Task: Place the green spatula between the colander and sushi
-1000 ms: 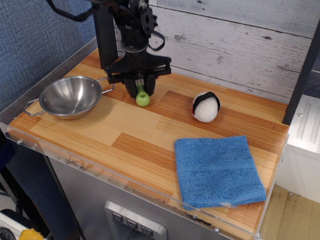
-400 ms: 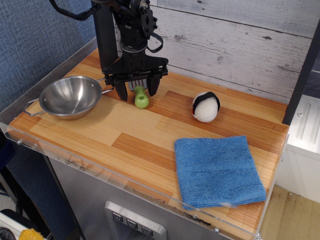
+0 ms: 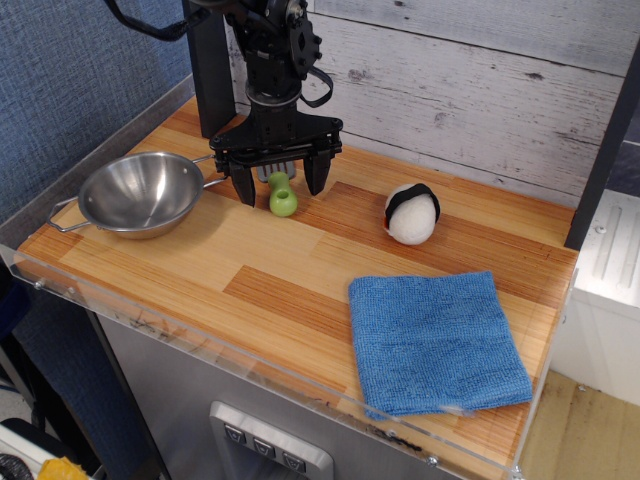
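Observation:
The green spatula (image 3: 283,198) lies on the wooden counter between the colander (image 3: 140,194) at the left and the sushi (image 3: 411,213) at the right. Its lime-green handle with the ring end shows; the grey slotted blade is partly hidden behind the gripper. My gripper (image 3: 281,183) hangs open just above it, one finger on each side of the handle, touching nothing. The colander is a shiny steel bowl with wire loop handles. The sushi is a white ball with a black band.
A blue cloth (image 3: 435,340) lies at the front right of the counter (image 3: 250,290). A grey plank wall rises behind, and a blue textured wall stands at the left. A clear plastic lip runs along the front edge.
The gripper opened, letting go of the spatula handle. The spatula stays on the counter between the colander and the sushi.

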### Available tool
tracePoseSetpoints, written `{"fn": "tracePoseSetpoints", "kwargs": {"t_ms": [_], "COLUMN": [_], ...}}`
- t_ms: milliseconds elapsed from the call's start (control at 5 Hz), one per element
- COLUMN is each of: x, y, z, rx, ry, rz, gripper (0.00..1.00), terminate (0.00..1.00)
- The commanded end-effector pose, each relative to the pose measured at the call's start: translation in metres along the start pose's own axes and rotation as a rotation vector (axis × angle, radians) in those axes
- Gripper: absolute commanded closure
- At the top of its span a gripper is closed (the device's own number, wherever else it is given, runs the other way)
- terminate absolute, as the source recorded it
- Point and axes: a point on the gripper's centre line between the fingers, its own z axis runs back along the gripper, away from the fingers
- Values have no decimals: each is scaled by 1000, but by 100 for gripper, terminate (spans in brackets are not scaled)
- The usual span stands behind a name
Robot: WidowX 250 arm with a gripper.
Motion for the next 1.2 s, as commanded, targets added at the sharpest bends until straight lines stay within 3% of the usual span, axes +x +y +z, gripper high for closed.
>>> {"fn": "tracePoseSetpoints", "kwargs": {"t_ms": [0,200,400,800,1000], "x": [32,32,19,19,19], "y": [-23,-26,-24,-24,-24], "z": [92,134,162,162,162], "rx": [-75,-111,-149,-149,-149], "ry": [-129,-152,-162,-162,-162], "rz": [-14,8,25,25,25], "gripper": [0,0,0,0,0], "terminate": [0,0,0,0,100]}}
